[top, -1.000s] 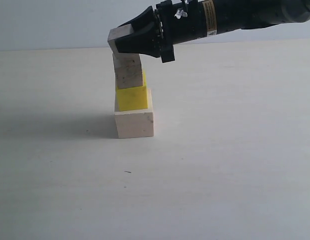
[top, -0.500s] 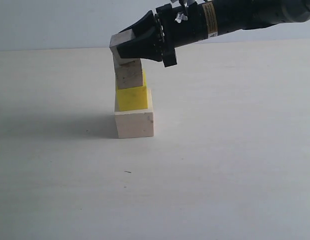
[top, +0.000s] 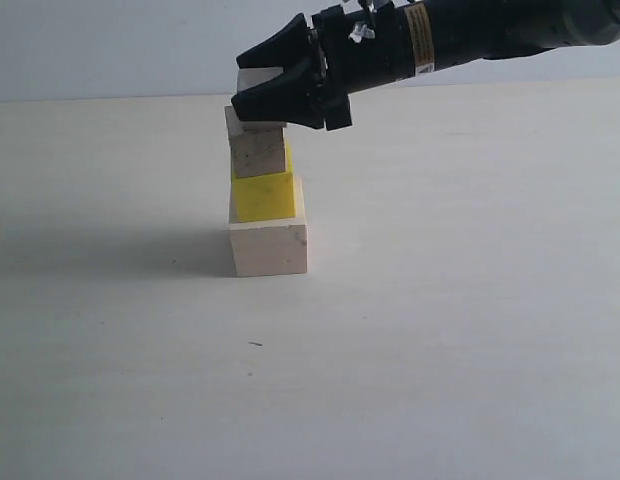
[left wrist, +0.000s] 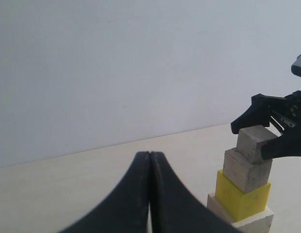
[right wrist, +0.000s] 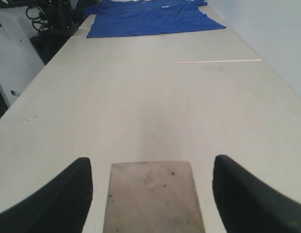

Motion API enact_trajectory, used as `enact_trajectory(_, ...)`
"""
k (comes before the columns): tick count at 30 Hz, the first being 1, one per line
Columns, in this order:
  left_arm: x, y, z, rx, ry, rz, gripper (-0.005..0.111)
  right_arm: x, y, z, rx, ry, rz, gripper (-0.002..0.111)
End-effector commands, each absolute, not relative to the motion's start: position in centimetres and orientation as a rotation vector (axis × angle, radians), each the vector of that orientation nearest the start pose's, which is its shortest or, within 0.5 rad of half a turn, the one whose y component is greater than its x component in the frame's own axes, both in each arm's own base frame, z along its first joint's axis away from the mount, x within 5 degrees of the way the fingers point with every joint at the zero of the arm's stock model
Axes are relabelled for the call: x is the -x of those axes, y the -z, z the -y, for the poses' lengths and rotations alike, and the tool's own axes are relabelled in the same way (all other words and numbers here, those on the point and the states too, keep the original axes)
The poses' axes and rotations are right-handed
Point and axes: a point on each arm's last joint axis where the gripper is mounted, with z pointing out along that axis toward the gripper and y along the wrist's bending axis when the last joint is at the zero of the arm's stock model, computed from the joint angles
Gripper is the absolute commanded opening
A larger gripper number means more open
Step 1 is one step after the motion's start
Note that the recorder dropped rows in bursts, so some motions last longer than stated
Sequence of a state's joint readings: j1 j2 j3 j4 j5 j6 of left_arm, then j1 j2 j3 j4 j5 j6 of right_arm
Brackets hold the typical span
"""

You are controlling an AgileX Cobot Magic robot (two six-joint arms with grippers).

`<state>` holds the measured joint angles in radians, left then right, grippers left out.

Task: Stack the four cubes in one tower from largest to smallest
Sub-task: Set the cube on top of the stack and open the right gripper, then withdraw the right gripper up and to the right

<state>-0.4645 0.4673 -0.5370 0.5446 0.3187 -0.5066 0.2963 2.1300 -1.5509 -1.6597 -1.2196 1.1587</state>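
Freshly spread, right jaws flank the top small cube (right wrist: 153,194) without touching; left jaws pressed together.

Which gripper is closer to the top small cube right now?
Right. The right gripper straddles the top small cube, jaws open; the left gripper sits shut, well away from it.

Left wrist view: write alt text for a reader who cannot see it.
A tower of four cubes stands on a pale table: pale cube as base, yellow cube, then two small cubes. The open right hand straddles the top cube without gripping it. The shut left hand fills the foreground before a blank wall.
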Motion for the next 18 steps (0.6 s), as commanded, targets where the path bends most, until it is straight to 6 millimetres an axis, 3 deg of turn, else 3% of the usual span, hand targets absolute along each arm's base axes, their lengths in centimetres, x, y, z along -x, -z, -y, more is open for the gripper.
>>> enact_trajectory(1, -9.4, -33.5, 3.1, -0.279, 0.207, -1.657, 0.000, -39.6, -23.7, -21.0, 1.314, -1.155, -1.408, 0.067)
enact_trajectory(6, -9.4, -33.6, 3.1, -0.278, 0.208, -1.655, 0.000, -39.0, -25.8, -20.8, 1.294, -1.172, -1.433, 0.066)
enact_trajectory(9, -9.4, -33.6, 3.1, -0.278, 0.208, -1.655, 0.000, -38.5, -27.0, -20.6, 1.287, -1.184, -1.464, 0.060)
enact_trajectory(12, -9.4, -33.6, 3.1, -0.278, 0.208, -1.655, 0.000, -37.8, -28.2, -20.4, 1.300, -1.180, -1.496, 0.044)
enact_trajectory(17, -9.4, -33.6, 3.1, -0.278, 0.208, -1.655, 0.000, -36.4, -31.4, -19.8, 1.292, -1.158, -1.508, 0.000)
enact_trajectory(18, -9.4, -33.6, 3.1, -0.278, 0.208, -1.655, 0.000, -36.3, -32.0, -19.7, 1.264, -1.150, -1.525, 0.000)
